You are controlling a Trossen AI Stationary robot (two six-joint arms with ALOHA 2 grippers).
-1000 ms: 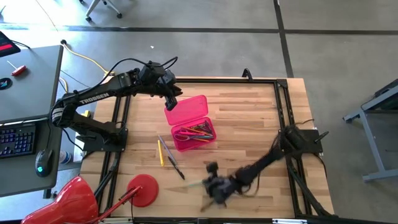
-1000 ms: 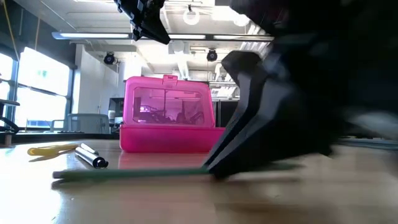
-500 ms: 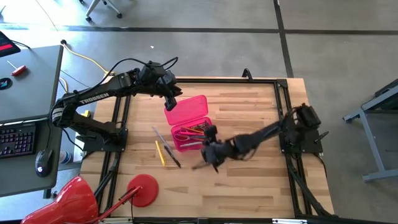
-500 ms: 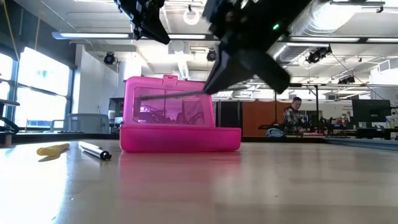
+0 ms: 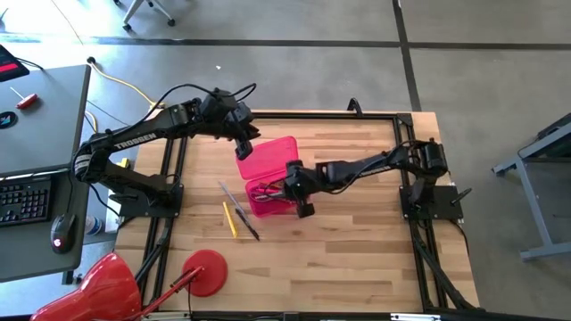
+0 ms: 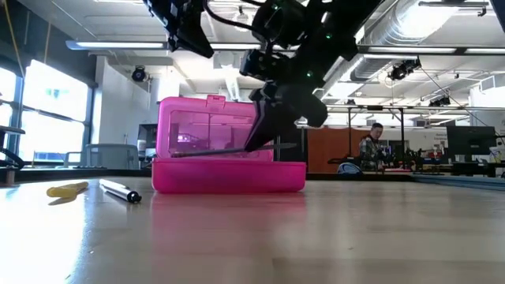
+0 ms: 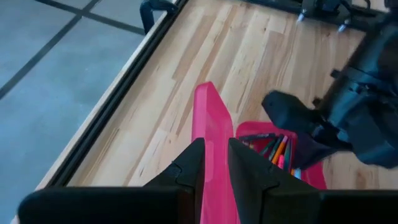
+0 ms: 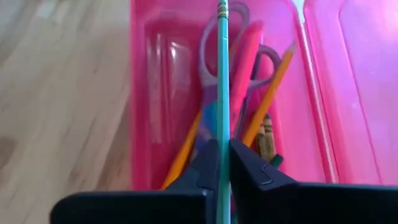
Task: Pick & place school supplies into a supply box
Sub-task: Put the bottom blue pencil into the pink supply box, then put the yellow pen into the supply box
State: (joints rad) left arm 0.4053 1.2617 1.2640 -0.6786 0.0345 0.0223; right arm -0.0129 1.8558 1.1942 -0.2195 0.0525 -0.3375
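over the open half of the supply box (image 5: 272, 171) the right gripper (image 5: 292, 185) now hangs; a second ago it was low at the near edge of the table, pressed onto the green pencil (image 8: 222, 81), and it has since swung that pencil across to the box. the fingers are nearly closed on the pencil, so release is probably all that remains for this one. the left gripper (image 5: 246, 143) has stayed well above the raised lid (image 7: 210, 149), its fingers part open in the air.

the right wrist view alone shows the pencil lined up lengthwise above purple-handled scissors (image 8: 211, 81) and orange pencils (image 8: 264, 102). the high view alone shows a yellow pencil (image 5: 228, 218) and a dark pen (image 5: 250, 227) lying on the wood beside the box; a third thin item, a grey one, lies there too.
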